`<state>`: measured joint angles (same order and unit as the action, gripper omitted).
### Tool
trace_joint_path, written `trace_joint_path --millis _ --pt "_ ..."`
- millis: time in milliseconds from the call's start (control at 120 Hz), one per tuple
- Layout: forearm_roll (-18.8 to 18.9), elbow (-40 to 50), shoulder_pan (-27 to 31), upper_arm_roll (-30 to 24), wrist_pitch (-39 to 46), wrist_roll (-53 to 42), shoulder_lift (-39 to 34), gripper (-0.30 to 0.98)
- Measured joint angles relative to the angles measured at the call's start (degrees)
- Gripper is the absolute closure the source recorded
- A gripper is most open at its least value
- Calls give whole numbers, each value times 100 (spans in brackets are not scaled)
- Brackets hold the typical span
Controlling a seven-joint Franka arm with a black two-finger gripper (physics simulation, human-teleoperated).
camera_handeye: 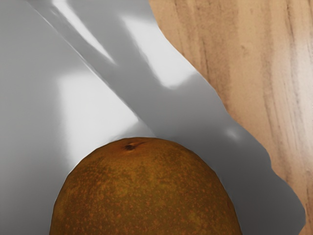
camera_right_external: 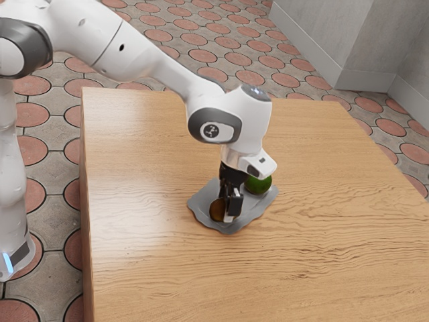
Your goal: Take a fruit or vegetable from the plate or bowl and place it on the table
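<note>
In the exterior view my gripper (camera_right_external: 227, 209) points down over the grey wavy-edged plate (camera_right_external: 199, 204), right at a round brown fruit (camera_right_external: 217, 210). It partly covers that fruit, and whether it grips it cannot be made out. A green round fruit (camera_right_external: 259, 185) lies on the plate's far side, partly behind the hand. In the wrist view the brown fruit (camera_handeye: 146, 191) is large at the lower edge, its stem spot facing up, with the shiny plate (camera_handeye: 195, 112) around it.
The plate lies on a wooden table (camera_right_external: 322, 221), whose bare wood (camera_handeye: 244, 58) borders the plate in the wrist view. Tiled floor (camera_right_external: 221, 40) surrounds the table, and a grey wall (camera_right_external: 335, 40) stands beyond its far side.
</note>
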<state>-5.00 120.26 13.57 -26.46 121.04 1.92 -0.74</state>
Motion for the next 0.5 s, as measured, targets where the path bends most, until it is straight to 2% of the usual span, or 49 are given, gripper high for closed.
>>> trace_joint_path --millis 200,500 --pt "4 0 -55 49 25 -10 21 37" --pt "63 -67 -8 53 -25 51 -158 41"
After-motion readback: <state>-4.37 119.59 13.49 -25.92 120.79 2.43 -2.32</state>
